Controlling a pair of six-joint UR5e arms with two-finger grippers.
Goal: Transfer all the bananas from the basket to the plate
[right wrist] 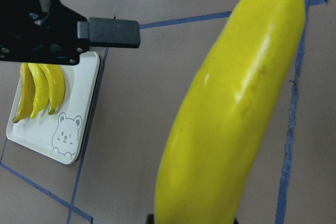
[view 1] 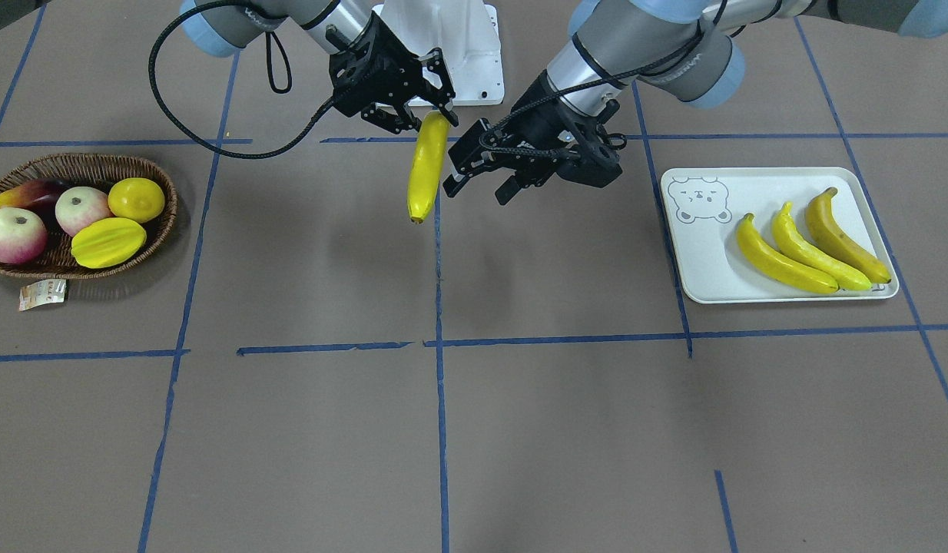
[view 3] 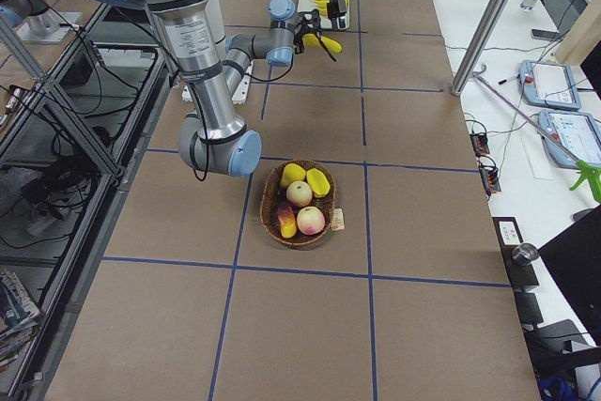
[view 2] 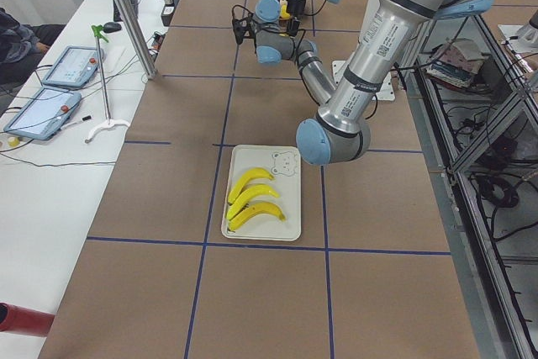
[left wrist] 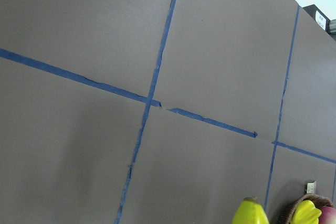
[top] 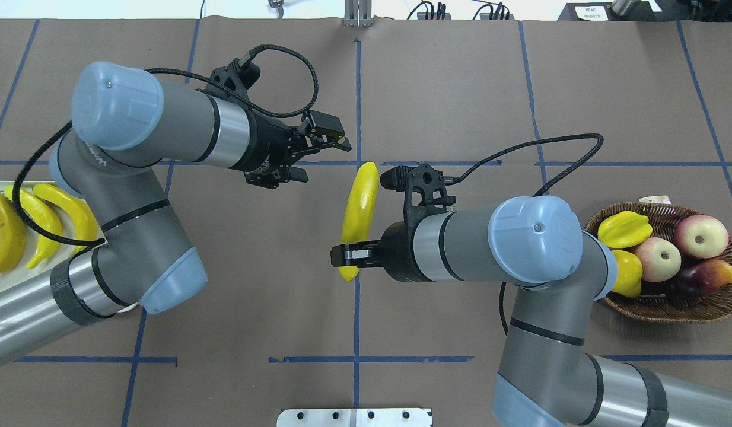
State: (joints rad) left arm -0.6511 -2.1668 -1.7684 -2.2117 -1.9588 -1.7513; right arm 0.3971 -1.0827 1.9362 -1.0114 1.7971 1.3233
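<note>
The table point(left wrist: 79, 145), covered in brown paper, is lying spread out under the left hand point(top: 325, 159), with blue tape lines point(left wrist: 152, 85) crossing on it. A yellow banana point(left wrist: 250, 212) tip is poking into view. Farther from the hand, the wicker basket point(left wrist: 287, 216) is showing a yellow starfruit point(left wrist: 306, 212).

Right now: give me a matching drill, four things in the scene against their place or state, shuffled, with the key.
Things:
1. right gripper
2. left gripper
3. starfruit
4. darker banana

Place or state:
a. lying on the plate
b. open, holding nothing
c. shut on a banana, held above the table
d. in the basket

Pairs: 1-c, 2-b, 3-d, 4-a.
</note>
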